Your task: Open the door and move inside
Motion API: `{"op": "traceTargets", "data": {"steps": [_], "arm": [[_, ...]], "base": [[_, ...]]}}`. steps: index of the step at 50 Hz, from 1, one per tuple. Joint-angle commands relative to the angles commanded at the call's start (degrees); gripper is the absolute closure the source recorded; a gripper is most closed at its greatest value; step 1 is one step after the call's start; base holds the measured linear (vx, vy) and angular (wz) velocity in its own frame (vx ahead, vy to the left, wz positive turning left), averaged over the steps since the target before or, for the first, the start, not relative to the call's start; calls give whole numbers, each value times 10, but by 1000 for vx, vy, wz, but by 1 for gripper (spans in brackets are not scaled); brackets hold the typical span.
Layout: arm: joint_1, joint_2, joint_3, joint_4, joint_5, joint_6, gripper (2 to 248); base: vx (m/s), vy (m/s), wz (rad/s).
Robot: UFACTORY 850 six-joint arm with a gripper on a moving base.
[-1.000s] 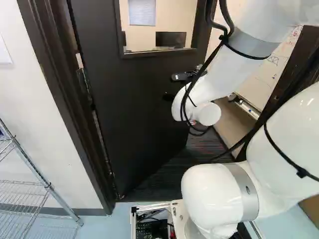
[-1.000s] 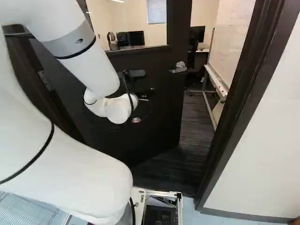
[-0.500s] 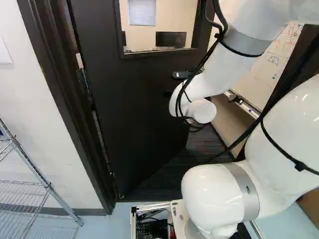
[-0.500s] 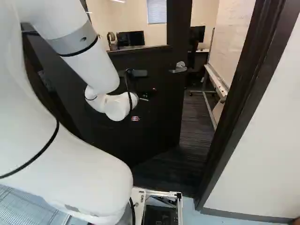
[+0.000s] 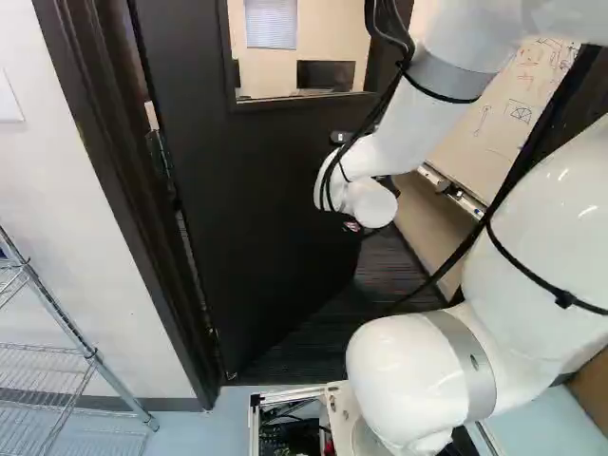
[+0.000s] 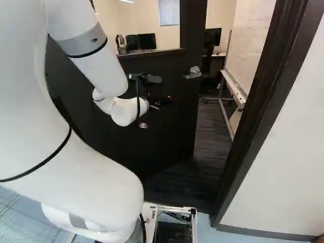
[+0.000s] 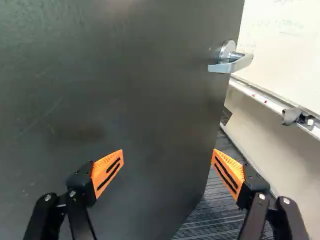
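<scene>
A white, jointed robot arm reaches toward a dark, flat-faced door standing partly open, as I see it from the room. At its end, the black, two-fingered gripper faces the door panel, its orange ribbed pads spread wide apart with nothing clamped between them. Whether the gripper touches the panel, I cannot tell. The silver lever handle sits near the door's free edge, ahead of the gripper and toward its whiteboard side.

Pale blue flooring lies on the near side of the dark brown door frame; dark striped carpet runs beyond. Past the opening stands a white writing board with a ledge. Through the door's glass, a black monitor and a blind-covered window show. Silver wire shelving stands at the left of the left base view, beside a white wall.
</scene>
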Motion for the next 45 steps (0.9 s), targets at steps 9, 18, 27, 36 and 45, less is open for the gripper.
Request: {"op": "traceTargets", "data": {"steps": [9, 18, 27, 36, 45], "arm": [[12, -14, -14, 38, 0, 0, 3], [24, -29, -28, 48, 0, 0, 3], [35, -44, -42, 50, 0, 0, 3], [46, -58, -57, 50, 0, 0, 3], [56, -73, -72, 50, 0, 0, 3]], "base": [[0, 0, 0], [0, 0, 0], [0, 0, 0], [0, 0, 0], [0, 0, 0]]}}
